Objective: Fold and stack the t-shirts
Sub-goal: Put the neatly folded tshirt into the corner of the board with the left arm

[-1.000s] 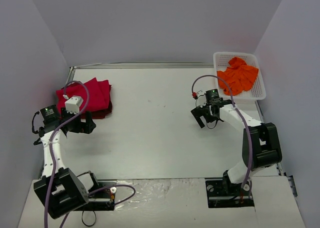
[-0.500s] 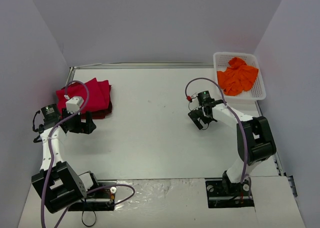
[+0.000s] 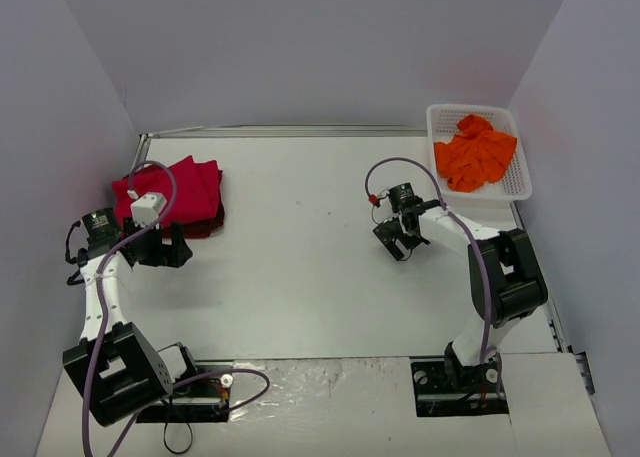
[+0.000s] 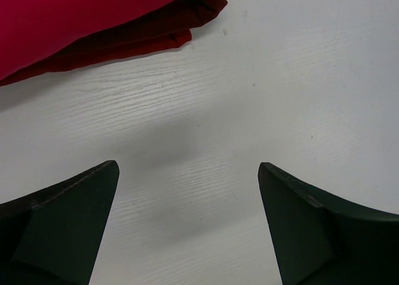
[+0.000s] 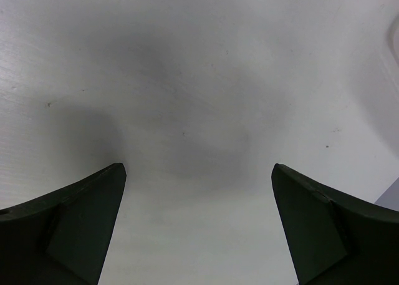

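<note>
A folded bright red t-shirt (image 3: 172, 189) lies on a dark maroon t-shirt (image 3: 205, 224) at the table's left; the left wrist view shows the red cloth (image 4: 75, 10) over the maroon edge (image 4: 149, 38). An orange t-shirt (image 3: 476, 152) sits crumpled in the white basket (image 3: 520, 182) at the back right. My left gripper (image 3: 168, 248) hangs open just in front of the stack, nothing between its fingers (image 4: 68, 216). My right gripper (image 3: 400, 239) is open over bare table, left of and nearer than the basket, with empty space between its fingers (image 5: 81, 216).
Grey walls close in the table on the left, back and right. A purple cable (image 3: 390, 165) loops above the right wrist, another (image 3: 160, 182) over the left arm. A metal rail (image 3: 280, 130) runs along the table's far edge.
My right gripper has moved left and slightly nearer, away from the basket. The left arm has shifted only slightly, and the shirts have stayed put.
</note>
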Robot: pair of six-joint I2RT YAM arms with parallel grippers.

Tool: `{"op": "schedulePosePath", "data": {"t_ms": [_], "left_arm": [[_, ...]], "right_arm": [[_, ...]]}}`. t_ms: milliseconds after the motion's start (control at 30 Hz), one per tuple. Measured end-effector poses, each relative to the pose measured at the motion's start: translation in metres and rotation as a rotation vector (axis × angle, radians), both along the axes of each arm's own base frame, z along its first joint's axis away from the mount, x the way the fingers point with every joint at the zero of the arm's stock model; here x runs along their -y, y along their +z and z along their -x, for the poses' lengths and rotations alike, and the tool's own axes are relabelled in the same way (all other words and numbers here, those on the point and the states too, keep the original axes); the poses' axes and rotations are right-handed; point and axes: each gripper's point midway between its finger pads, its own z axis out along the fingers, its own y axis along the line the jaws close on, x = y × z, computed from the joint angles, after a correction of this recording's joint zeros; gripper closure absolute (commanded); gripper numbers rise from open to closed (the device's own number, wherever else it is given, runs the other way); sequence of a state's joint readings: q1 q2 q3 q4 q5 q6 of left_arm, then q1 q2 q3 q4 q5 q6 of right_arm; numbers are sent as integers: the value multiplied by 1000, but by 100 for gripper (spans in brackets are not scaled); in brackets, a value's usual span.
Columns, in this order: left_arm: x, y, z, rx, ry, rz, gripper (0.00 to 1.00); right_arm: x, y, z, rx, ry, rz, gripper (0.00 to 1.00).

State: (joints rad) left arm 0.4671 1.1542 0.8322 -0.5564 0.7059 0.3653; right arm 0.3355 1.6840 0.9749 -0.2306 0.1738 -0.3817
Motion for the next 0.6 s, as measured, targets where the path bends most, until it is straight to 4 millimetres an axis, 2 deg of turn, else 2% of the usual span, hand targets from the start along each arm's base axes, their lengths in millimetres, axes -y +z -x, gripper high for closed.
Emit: {"op": "schedulePosePath", "data": {"t_ms": [167,267,333,467,600], "left_arm": [[-1,2,-1,0,10,-1,6],[-1,7,-1,12,24,3,6],[0,15,-3,30,30,10,6],[3,39,-14,81,24,18,6],[20,55,-26,118,-31,-15,6]], "right_arm": [[3,2,-1,9,-17,11,0],[2,9,-5,31,-30,5,0],[0,22,-10,69,-44,-15,0],[-10,63,-23,186,-52,-96,0],[-19,97,-31,272,-46,-177,0]]}}
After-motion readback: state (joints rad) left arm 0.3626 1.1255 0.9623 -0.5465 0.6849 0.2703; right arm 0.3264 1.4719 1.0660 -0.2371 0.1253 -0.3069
